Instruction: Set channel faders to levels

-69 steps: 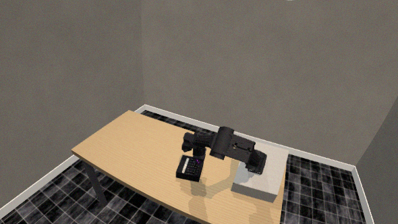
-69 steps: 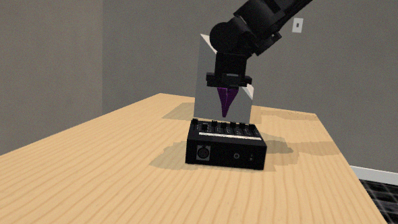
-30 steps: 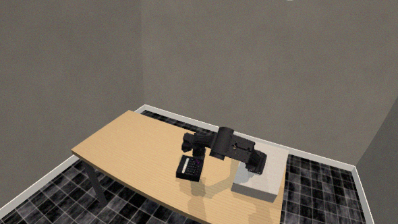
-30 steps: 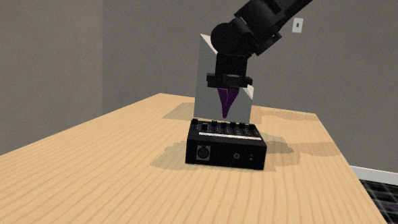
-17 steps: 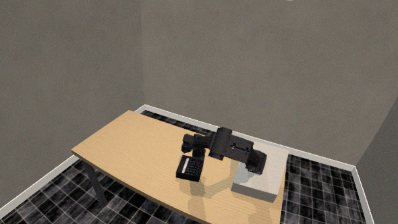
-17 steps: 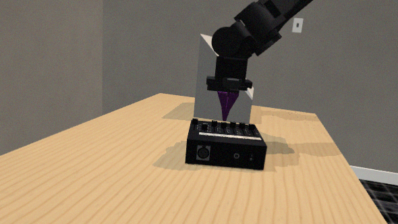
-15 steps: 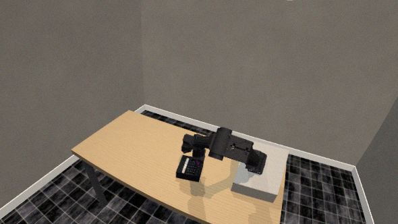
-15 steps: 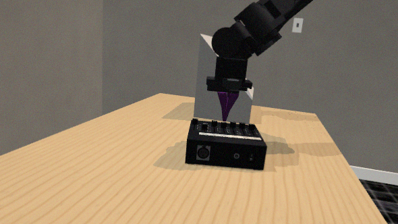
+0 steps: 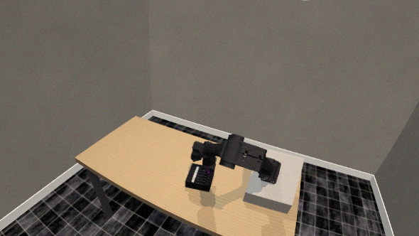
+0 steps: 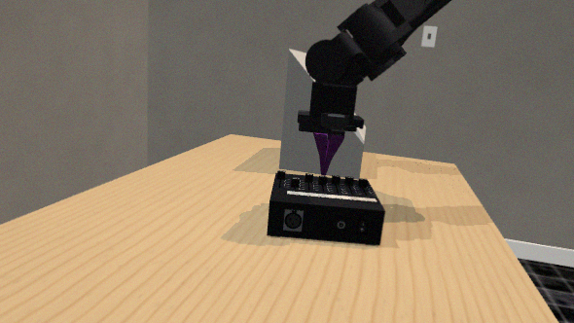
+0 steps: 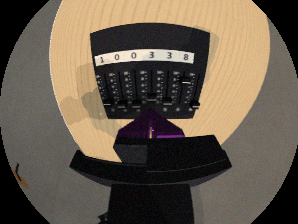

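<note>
The black lighting desk (image 9: pixel 192 182) (image 10: pixel 331 214) (image 11: pixel 150 36) stands flat on the table. Its tape (image 11: pixel 143 56) reads 1, 0, 0, 3, 3, 8 from left to right in the wrist view. There the sixth cap (image 11: pixel 185 80) is high in its slot. The fourth cap (image 11: pixel 151 97) is a little above the low caps beside it. The fifth cap (image 11: pixel 167 101) and the first three are low; the master cap (image 11: pixel 195 104) is at the bottom. Exact levels are too small to read. My gripper (image 10: pixel 324 173) (image 11: pixel 150 111) is shut and empty, its purple tips at the near side of the fourth cap.
The wooden table (image 9: pixel 142 153) (image 10: pixel 170 258) extends around the desk. A pale block (image 9: pixel 270 197) (image 10: pixel 297 122) stands under the arm's base. Other fader caps stand close on both sides of the tips.
</note>
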Action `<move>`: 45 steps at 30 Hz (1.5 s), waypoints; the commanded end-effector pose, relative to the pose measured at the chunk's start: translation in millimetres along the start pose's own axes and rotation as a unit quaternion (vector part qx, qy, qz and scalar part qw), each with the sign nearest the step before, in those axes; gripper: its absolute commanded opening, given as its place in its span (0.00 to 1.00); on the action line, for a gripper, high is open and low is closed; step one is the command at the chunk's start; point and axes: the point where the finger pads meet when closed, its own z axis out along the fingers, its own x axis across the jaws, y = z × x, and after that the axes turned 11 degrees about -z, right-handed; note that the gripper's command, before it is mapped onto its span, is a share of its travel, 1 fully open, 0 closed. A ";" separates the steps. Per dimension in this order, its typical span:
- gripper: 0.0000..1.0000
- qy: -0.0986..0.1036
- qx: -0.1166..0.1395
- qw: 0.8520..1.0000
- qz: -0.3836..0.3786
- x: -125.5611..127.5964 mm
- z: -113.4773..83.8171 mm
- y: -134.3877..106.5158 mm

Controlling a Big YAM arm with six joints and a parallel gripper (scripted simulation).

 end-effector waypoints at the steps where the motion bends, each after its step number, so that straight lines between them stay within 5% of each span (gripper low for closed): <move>1: 0.00 0.003 0.004 1.000 -0.006 1.8 6.8 2.1; 45: 0.00 0.004 0.006 1.000 -0.003 0.6 5.3 14.1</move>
